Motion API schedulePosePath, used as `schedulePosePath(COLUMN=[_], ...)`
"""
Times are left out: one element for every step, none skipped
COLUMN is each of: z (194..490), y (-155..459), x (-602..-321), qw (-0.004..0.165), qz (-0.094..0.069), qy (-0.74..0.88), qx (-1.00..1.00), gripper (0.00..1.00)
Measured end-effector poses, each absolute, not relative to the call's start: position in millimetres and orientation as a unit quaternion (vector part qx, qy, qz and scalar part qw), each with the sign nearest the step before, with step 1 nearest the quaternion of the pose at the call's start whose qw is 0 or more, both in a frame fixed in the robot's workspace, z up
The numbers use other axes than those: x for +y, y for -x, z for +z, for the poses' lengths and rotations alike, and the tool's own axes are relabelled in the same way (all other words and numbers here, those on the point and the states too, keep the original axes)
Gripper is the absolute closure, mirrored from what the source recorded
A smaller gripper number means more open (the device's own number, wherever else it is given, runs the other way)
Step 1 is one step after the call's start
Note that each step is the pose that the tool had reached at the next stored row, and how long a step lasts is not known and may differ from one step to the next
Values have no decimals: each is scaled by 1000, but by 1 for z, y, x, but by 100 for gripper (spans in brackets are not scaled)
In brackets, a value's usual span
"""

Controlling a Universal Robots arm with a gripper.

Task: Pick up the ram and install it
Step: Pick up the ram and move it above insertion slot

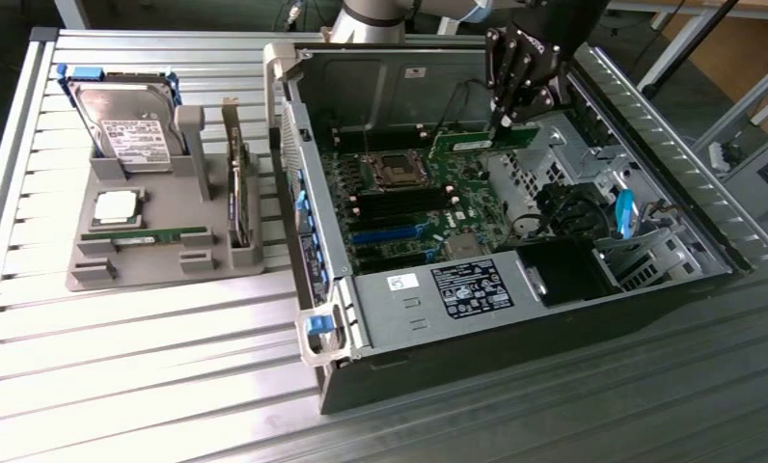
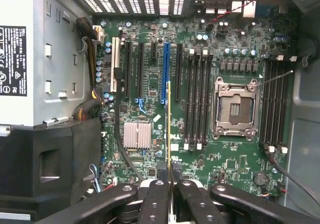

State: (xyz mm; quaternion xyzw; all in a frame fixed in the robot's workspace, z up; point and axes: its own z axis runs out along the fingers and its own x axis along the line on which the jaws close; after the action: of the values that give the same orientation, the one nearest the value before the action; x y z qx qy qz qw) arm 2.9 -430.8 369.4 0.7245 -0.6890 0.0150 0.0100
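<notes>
One black two-fingered pincer (image 1: pixel 503 118), pinching the upper edge of a long, thin green circuit-board ram stick (image 1: pixel 487 141). Directly below the pincer: a green motherboard (image 2: pixel 235 164) inside an open grey computer case (image 1: pixel 371 82), with black memory slots (image 2: pixel 197 99) and a silver processor socket (image 2: pixel 236 109). Well apart from the pincer, on the slatted metal tabletop (image 1: pixel 126 367): a grey holder (image 1: pixel 152 260), a silver hard drive (image 1: pixel 133 130) and a square silver processor chip (image 1: pixel 117 205).

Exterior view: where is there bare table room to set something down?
Bare slatted metal table at the exterior view's lower left, bordered by the grey parts holder and the open black computer case. Crowded: inside the case, where the tool grips the green ram stick.
</notes>
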Motion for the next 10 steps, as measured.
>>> schedulePosePath(z=[369,369,369,369,369,369,369,369,369,369], y=[-3,-3,-3,-3,-3,-3,-3,-3,-3,-3], x=[-431,-430,-430,-430,-430,-430,-430,-430,-430,-430], qw=[10,10,10,10,10,10,10,10,10,10], qz=[15,15,15,15,15,15,15,15,15,15], qy=[-725,-725,-725,-725,-725,-725,-725,-724,-725,-725], qx=[-689,-689,-689,-689,-689,-689,-689,-689,-689,-689], gripper=[89,89,89,89,89,89,89,89,89,89])
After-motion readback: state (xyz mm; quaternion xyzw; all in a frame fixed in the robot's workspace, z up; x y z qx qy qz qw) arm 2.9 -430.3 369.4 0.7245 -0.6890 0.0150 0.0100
